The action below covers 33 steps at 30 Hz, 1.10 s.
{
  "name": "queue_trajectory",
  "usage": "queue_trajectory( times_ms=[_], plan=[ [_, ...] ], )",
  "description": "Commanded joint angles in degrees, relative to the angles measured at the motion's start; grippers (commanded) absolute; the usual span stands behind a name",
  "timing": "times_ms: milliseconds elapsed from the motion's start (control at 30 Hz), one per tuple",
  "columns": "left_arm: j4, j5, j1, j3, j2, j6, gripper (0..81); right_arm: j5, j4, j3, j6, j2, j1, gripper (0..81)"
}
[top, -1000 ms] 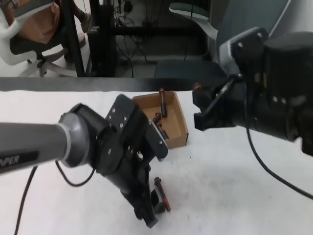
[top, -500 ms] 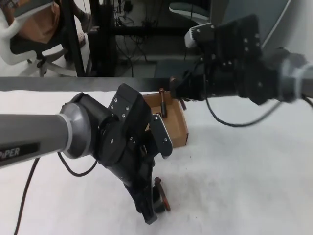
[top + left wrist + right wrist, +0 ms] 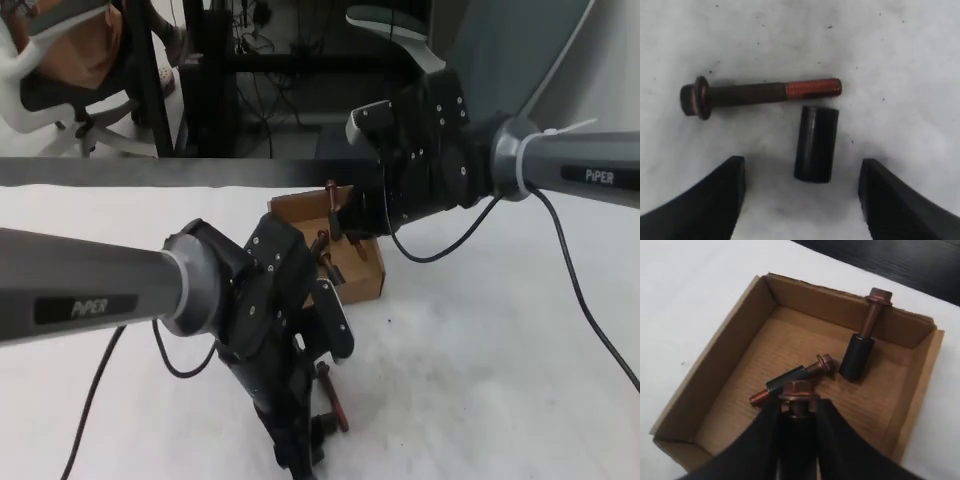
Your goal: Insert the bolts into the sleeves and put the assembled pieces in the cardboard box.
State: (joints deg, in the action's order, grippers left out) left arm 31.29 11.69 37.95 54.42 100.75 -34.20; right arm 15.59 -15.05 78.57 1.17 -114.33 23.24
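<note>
white counter (image 3: 500,380); brown cardboard box (image 3: 722,357) holds two sleeved bolts (image 3: 858,355); right fingers (image 3: 762,440) clamp a third bolt (image 3: 799,396); left fingers (image 3: 705,205) gape over unassembled reddish bolt (image 3: 755,93), black sleeve (image 3: 816,143).

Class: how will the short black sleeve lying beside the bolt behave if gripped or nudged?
The sleeve is a cylinder lying on its side, so a nudge would probably roll it. It looks like rigid metal: likely stiff and heavy for its size. Its smooth wall might slip in the left gripper.
</note>
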Motion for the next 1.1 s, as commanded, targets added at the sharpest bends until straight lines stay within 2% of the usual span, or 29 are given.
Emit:
queue_trajectory(
  times_ms=[0,67,133,200,267,333,367,400,500,533,567,800,1067],
  plan=[
    [-0.3,-0.1,1.6,0.8,0.2,-1.4,61.0,0.3,0.4,0.9,0.5,-0.7,-0.8,0.3],
    [-0.7,-0.1,2.7,0.8,0.8,-1.4,61.0,0.8,0.2,0.9,0.5,-0.8,-0.8,2.2],
    [-1.1,-1.0,3.5,1.1,1.9,-1.4,61.0,3.4,0.2,0.9,0.5,-0.7,-0.8,14.3],
    [-0.5,-2.8,4.0,1.4,3.0,-1.4,60.3,5.2,-0.3,0.9,0.0,-0.2,-0.8,31.2],
    [0.9,-5.6,4.5,2.2,5.5,-1.7,59.8,5.3,-2.4,0.9,0.0,1.0,-0.8,54.3],
    [1.5,-8.3,4.6,2.4,6.2,-1.8,57.3,5.3,-3.8,0.9,0.0,2.3,-0.8,65.9],
    [1.9,-8.9,4.6,2.7,6.2,-1.8,53.9,5.3,-4.5,0.9,0.0,3.2,-0.8,68.0],
    [2.2,-9.0,4.6,3.1,6.2,-1.8,46.9,5.3,-5.3,0.9,0.0,4.3,-0.8,68.0],
    [2.7,-9.0,4.6,3.7,6.2,-1.8,17.9,5.3,-8.3,0.9,0.1,8.1,-0.8,68.0],
    [3.3,-9.0,4.6,4.0,6.2,-1.8,4.8,5.3,-9.1,0.9,0.1,9.2,-0.8,68.0],
    [3.9,-9.0,4.6,4.1,6.2,-1.8,1.3,5.3,-10.4,0.9,0.4,10.7,-0.8,68.0],
    [7.2,-8.8,4.3,3.6,2.6,3.4,1.7,4.8,-20.7,0.7,4.9,19.2,-0.8,68.0],
    [-5.1,-1.1,-0.8,-6.5,-17.2,16.9,1.7,1.0,-35.0,-2.6,6.6,23.3,-0.4,68.0]
  ],
)
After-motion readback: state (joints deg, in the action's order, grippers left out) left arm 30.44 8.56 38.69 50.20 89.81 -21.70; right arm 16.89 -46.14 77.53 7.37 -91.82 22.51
